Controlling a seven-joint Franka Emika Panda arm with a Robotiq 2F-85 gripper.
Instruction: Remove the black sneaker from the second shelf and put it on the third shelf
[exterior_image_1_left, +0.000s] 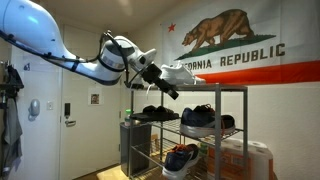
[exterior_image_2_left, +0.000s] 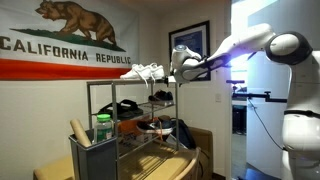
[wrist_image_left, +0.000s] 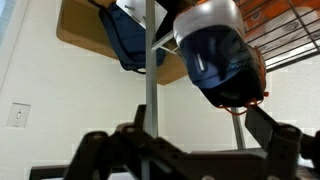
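Observation:
The black sneaker (exterior_image_1_left: 198, 118), chunky with a white sole, sits on the second shelf (exterior_image_1_left: 232, 130) of the grey wire rack, beside low flat black shoes (exterior_image_1_left: 155, 113). The third shelf (exterior_image_1_left: 212, 160) below holds a blue-black sneaker with orange lining (exterior_image_1_left: 180, 155); the black sneaker fills the upper right of the wrist view (wrist_image_left: 225, 55). My gripper (exterior_image_1_left: 168, 88) hangs at the rack's top front corner, above the second shelf and apart from the black sneaker. It also shows in an exterior view (exterior_image_2_left: 176, 74). In the wrist view its fingers (wrist_image_left: 180, 145) are spread wide with nothing between them.
White sneakers (exterior_image_1_left: 180, 72) lie on the top tier, close to my gripper. A rack post (wrist_image_left: 150, 70) stands right before the wrist camera. A grey bin (exterior_image_1_left: 135, 145) stands beside the rack. A green bottle (exterior_image_2_left: 103, 128) stands in the bin. A flag hangs on the wall behind.

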